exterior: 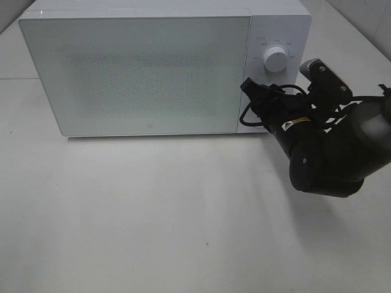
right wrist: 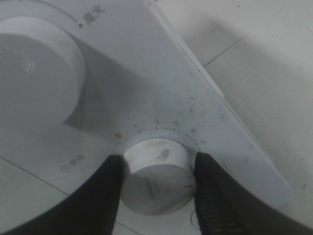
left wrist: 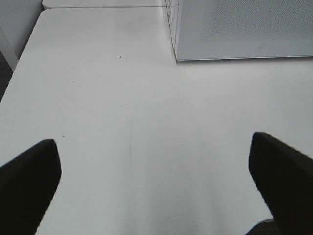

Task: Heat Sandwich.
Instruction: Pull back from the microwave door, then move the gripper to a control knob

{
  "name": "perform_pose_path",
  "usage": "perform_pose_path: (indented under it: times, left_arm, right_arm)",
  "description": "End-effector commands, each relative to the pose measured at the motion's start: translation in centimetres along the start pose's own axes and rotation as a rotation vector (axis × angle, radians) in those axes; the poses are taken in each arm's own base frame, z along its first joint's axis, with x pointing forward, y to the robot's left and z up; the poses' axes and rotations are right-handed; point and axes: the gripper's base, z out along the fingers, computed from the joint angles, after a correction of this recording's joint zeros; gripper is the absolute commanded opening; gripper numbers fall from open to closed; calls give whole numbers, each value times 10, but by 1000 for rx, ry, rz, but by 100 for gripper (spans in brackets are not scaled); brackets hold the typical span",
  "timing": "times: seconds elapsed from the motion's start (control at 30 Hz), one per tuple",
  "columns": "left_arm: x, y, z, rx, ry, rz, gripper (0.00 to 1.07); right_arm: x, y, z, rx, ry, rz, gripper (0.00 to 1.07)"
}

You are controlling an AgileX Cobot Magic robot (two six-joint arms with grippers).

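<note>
Right hand (right wrist: 157,188) clamped on lower dial (right wrist: 155,169) of microwave (exterior: 134,73); left hand (left wrist: 156,186) spread wide above table (left wrist: 146,107).

We cannot see through the microwave's (exterior: 134,73) frosted door to anything inside. From the high camera the right arm (exterior: 330,152) hides the lower dial (right wrist: 156,183), and that arm runs off the picture's edge. The marks around the upper dial (exterior: 274,60) are too small for us to read. Both fingers (left wrist: 29,186) of the left gripper (left wrist: 152,142) are cropped, as are the right gripper's (right wrist: 159,159).
</note>
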Motion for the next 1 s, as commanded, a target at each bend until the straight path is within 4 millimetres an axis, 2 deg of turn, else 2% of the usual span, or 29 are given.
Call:
perform_pose_path:
  times: [0.03, 0.57, 0.67, 0.87, 1.0]
  left_arm:
    - [1, 0, 0, 0, -17, -7, 100]
    - [1, 0, 0, 0, -17, -7, 100]
    - [1, 0, 0, 0, -17, -7, 100]
    - [1, 0, 0, 0, -17, -7, 100]
    - [1, 0, 0, 0, -17, -7, 100]
  right_arm:
    - [-11, 1, 1, -2, -82, 150, 14]
    - [-16, 4, 1, -67, -132, 621, 15]
    - [-17, 4, 1, -77, -137, 666, 15]
    - [-20, 0, 0, -76, -181, 945, 15]
    - [-22, 1, 0, -100, -200, 998, 15]
